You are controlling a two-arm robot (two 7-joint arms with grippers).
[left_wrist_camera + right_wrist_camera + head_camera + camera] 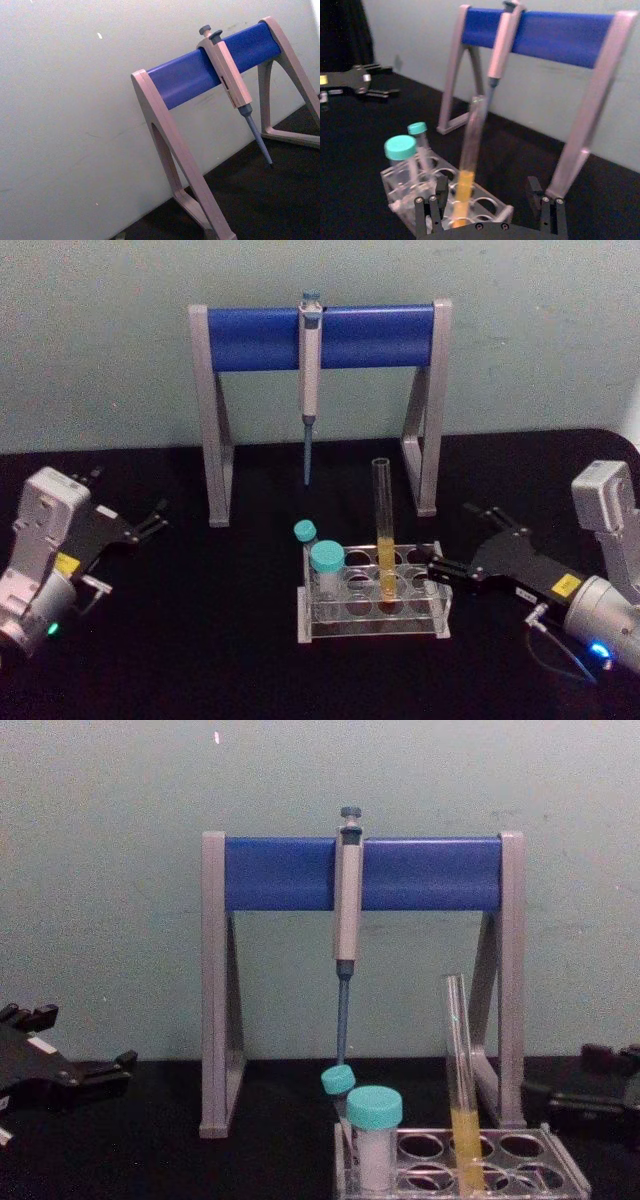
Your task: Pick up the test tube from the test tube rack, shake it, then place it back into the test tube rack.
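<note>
The test tube (pixel 382 520) stands upright in the test tube rack (pixel 372 631), yellow liquid in its lower part. My right gripper (pixel 468 542) is open, low over the table just right of the rack, its fingers pointing at the tube and not touching it. In the right wrist view the test tube (pixel 470 150) rises just beyond the two spread fingers (pixel 438 199), above the rack (pixel 400 181). The chest view shows the test tube (pixel 459 1060) in the rack (pixel 562 1172) and the right gripper (pixel 577 1078) at the right edge. My left gripper (pixel 150 520) rests open at the far left.
Two teal-capped vials (pixel 326 562) stand in the rack's left holes. Behind the rack is a tall grey-and-blue pipette stand (pixel 250 338) with a pipette (pixel 309 360) hanging from its bar. The black table (pixel 200 640) has free room between the left gripper and the rack.
</note>
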